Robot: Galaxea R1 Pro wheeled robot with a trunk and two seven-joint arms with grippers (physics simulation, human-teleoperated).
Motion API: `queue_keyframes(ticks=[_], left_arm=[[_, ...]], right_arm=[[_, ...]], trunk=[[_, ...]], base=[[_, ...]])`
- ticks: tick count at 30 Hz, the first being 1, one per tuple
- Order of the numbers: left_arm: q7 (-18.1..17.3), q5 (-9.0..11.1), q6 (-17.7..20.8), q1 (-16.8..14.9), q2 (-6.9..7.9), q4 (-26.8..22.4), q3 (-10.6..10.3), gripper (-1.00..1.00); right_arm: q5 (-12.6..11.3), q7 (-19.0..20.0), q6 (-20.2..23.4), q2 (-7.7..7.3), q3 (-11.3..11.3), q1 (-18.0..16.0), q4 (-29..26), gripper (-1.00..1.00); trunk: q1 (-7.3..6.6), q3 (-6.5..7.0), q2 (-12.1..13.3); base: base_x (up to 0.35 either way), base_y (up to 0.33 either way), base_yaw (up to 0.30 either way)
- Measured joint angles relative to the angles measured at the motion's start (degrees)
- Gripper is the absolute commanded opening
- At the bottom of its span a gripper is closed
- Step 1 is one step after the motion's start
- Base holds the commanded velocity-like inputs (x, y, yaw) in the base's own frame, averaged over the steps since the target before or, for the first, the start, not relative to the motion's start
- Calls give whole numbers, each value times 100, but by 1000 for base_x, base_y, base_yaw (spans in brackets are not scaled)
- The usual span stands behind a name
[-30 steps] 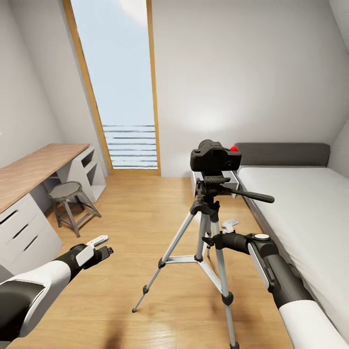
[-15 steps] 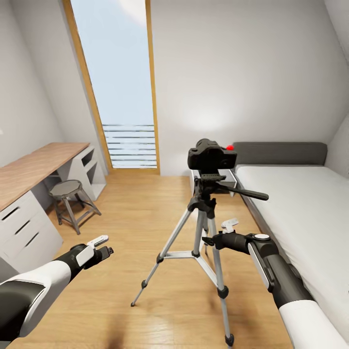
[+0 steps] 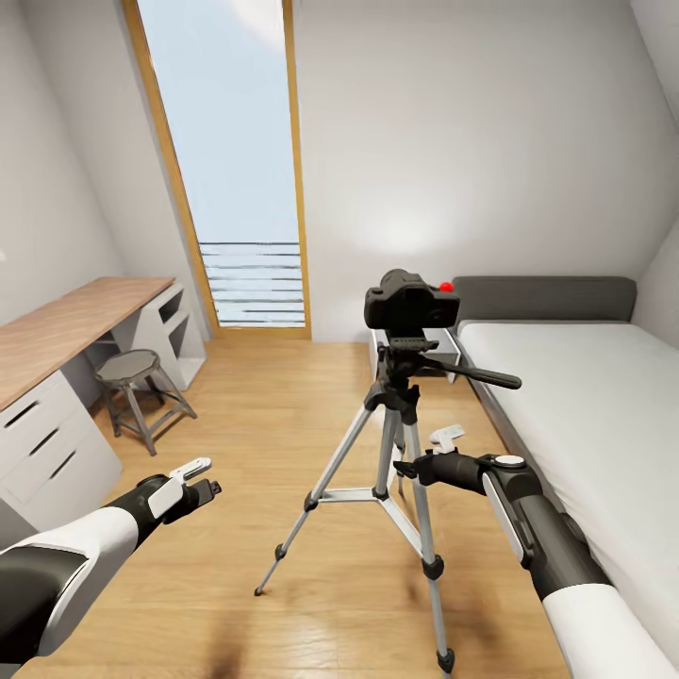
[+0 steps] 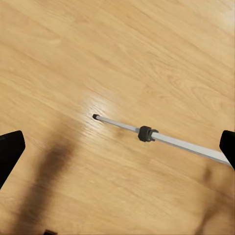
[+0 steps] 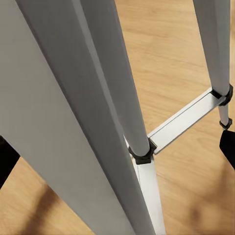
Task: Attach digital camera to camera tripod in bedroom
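- The left arm [image 3: 66,556] reaches forward and low from the near left, white upper sleeve giving way to a black forearm.
- The left gripper [image 3: 203,476] hangs in the air, its white and black fingers spread apart with nothing between them.
- The right arm [image 3: 556,556] stretches forward and inward from the near right, black forearm with a white strip along it and a round white cap at the wrist.
- The right gripper [image 3: 429,453] stands parted, one white finger raised, holding nothing.
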Motion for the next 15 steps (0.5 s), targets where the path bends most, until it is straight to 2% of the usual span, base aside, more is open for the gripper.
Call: queue_keyframes(ticks=[6, 15], left_arm=[[12, -2, 1, 0, 0, -1, -2, 100], [27, 0, -4, 0, 0, 0, -1, 100]], right_arm=[[0, 0, -4, 0, 0, 0, 0, 100], [-1, 0, -5, 0, 0, 0, 2, 100]], trunk=[[2, 0, 1], [3, 0, 1]], base=[[-177, 0, 0], [-301, 0, 0]])
